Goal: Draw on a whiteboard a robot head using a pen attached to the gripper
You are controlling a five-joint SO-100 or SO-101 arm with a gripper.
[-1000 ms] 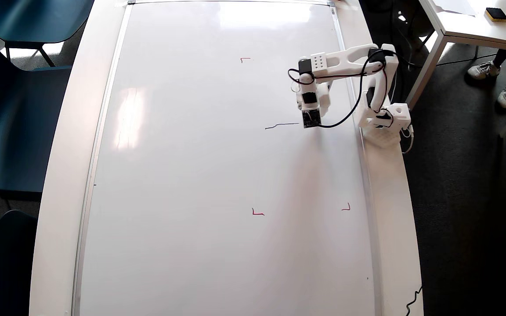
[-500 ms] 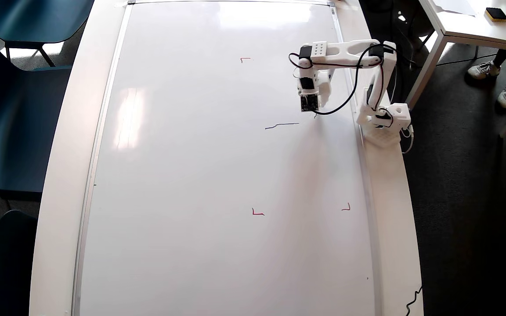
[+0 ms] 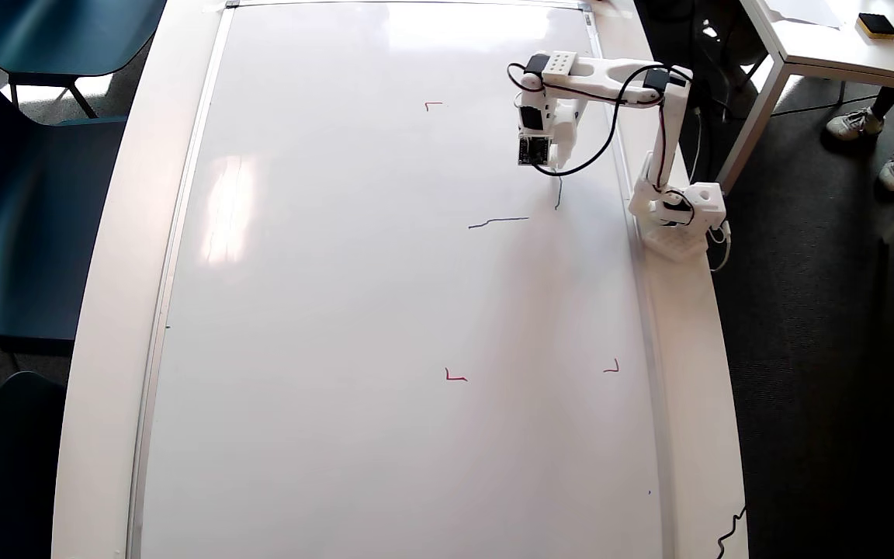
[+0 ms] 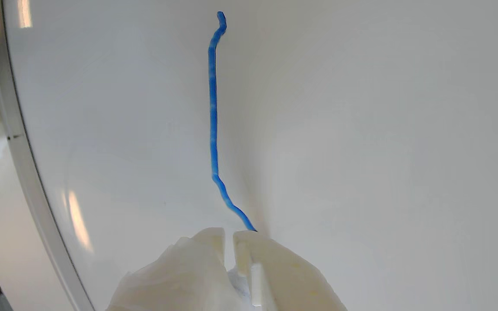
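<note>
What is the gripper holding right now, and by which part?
The gripper has its fingers nearly closed around the pen, presumably; only a bluish bit shows between them, so the place of hold cannot be told.

One whiteboard [image 3: 338, 310] fills the frame's centre. On it are three red corner marks [image 3: 433, 104] and two dark-blue strokes [image 3: 498, 222]. One robot arm [image 3: 653, 116] stands at the right. Two sneakers [image 3: 850, 124] sit upper right, and one sponge [image 3: 875, 25].
</note>
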